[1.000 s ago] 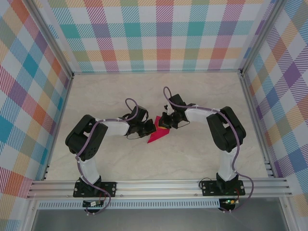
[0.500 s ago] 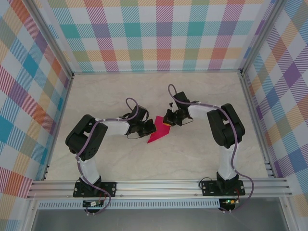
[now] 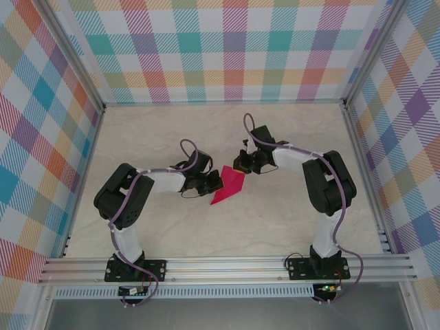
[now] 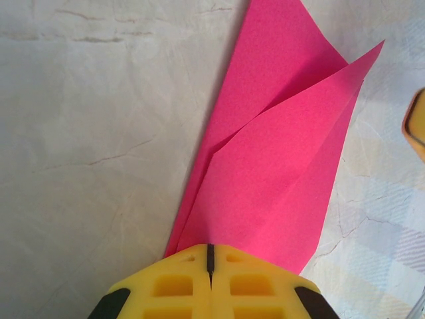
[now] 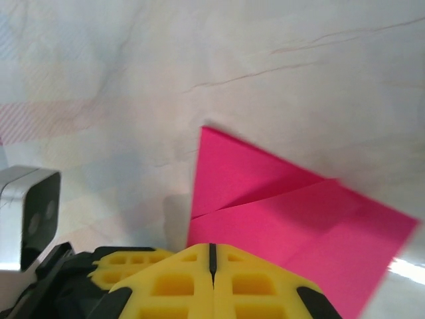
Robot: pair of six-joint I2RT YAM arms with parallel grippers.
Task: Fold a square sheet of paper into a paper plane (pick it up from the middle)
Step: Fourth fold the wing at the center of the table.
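Note:
The magenta-pink sheet of paper [image 3: 232,184] lies flat mid-table, folded into a narrow pointed dart with overlapping flaps. In the left wrist view the paper [image 4: 279,166] runs out from under my left gripper [image 4: 210,247], whose yellow jaws are shut and rest on its near end. From above, the left gripper [image 3: 218,183] sits at the paper's left edge. My right gripper [image 3: 240,167] is at the paper's far corner. Its jaws [image 5: 212,246] are shut too, with the paper [image 5: 279,212] spreading just beyond the tip. Whether either tip touches the paper I cannot tell.
The pale marble-look table [image 3: 275,227] is boxed in by plaid walls on three sides, with an aluminium rail [image 3: 227,265] along the near edge. In the right wrist view the left arm's yellow fingers [image 5: 126,256] and grey camera housing [image 5: 30,212] sit close at the lower left.
The right gripper has slid from the middle of the paper toward its far corner, away from the left gripper. The left arm and the paper have stayed put.

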